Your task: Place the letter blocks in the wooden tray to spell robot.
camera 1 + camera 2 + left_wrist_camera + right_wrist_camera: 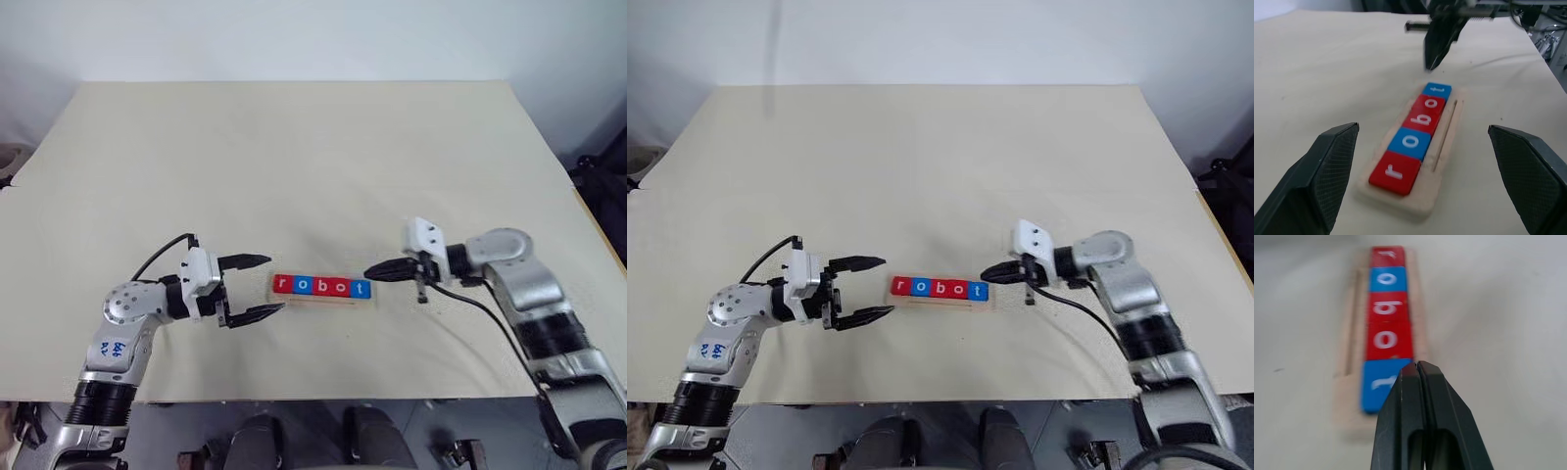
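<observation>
Five red and blue square letter blocks [322,286] seated in pale wooden tray [323,301], spelling robot | left gripper [257,287] released | right gripper [377,273] clenched, empty, at t end | task appears complete

Five letter blocks [322,286] sat in a pale wooden tray [323,300], running red, blue, red, red, blue, each bearing a white lowercase letter. The desk [294,166] was cream. Both hands' fingers [245,261] were black, with silver arms.

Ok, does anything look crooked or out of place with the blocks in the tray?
Nothing stands out. The five letter blocks sit in a straight row in the wooden tray, reading robot, none tilted or out of line. The tray lies flat on the table.
</observation>
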Robot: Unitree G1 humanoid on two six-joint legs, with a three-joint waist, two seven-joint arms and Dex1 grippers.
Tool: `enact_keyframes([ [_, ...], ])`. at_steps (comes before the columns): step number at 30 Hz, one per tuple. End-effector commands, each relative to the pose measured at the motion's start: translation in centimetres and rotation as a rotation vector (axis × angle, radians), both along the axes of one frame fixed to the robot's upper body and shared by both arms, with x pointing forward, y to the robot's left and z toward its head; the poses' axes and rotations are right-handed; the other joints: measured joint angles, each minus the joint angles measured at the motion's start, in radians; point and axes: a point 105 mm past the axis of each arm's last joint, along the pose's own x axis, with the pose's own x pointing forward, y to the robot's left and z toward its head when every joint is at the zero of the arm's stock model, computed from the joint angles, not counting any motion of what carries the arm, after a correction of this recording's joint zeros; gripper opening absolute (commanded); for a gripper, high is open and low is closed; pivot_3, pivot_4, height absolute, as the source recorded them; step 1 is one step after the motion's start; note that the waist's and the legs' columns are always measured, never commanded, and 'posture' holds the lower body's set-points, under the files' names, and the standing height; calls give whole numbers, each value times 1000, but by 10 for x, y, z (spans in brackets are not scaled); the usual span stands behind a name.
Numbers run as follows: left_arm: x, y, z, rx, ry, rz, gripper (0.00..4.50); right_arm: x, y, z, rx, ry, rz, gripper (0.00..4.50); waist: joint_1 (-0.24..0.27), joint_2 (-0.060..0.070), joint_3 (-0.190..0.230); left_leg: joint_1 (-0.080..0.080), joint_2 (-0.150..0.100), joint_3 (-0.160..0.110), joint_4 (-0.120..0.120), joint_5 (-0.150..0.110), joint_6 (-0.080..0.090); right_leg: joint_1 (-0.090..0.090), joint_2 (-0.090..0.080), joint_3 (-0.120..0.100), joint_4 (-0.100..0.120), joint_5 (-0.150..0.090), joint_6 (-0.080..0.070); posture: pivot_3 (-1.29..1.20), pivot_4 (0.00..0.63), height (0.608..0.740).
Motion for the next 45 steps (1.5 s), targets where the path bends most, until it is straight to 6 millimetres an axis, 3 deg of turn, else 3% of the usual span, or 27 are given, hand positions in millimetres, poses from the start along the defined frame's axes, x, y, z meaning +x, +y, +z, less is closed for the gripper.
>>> enact_keyframes([
  [1,-4,11,14,2,-29,-4,4500,-22,-17,23,97,-42,-17,33,0,0,0,0,0,0,0,0,0,0,0,0,0,0,0,0,150,740],
  [3,-5,18,15,12,-18,8,4500,-37,-28,22,111,-14,-42,33,-1,0,0,0,0,-1,0,0,0,0,1,0,0,0,0,0,150,740],
  [6,-5,28,18,9,1,33,4500,-48,-37,22,122,-75,-115,649,-2,0,0,1,0,-1,0,0,0,0,1,0,-2,0,0,0,150,740],
  [12,-7,51,15,67,-7,110,4500,-75,-55,8,144,-28,-248,2670,-2,-1,0,2,0,-1,-2,-1,-1,1,1,1,-2,0,-1,0,150,740],
  [17,-9,65,16,67,-3,164,4500,-81,-57,6,164,-42,-288,4421,-1,-1,0,3,0,-1,-1,-1,-1,1,1,1,-3,0,-1,0,150,740],
  [27,-16,62,12,95,-23,191,4500,-73,-68,3,197,-147,-274,4466,-1,-1,0,3,-1,-1,-1,-1,-1,1,1,1,-3,0,-1,0,150,740],
  [36,-14,49,18,62,-34,153,4500,-70,-50,15,238,-142,-216,4466,-1,-1,0,3,0,-1,-1,-1,-1,1,1,1,-2,0,-1,0,150,740],
  [45,-10,46,28,37,-58,143,4500,-67,-47,20,250,-157,-211,4466,-1,-1,0,3,0,-1,-1,-1,-1,1,1,1,-2,0,-1,0,150,740],
])
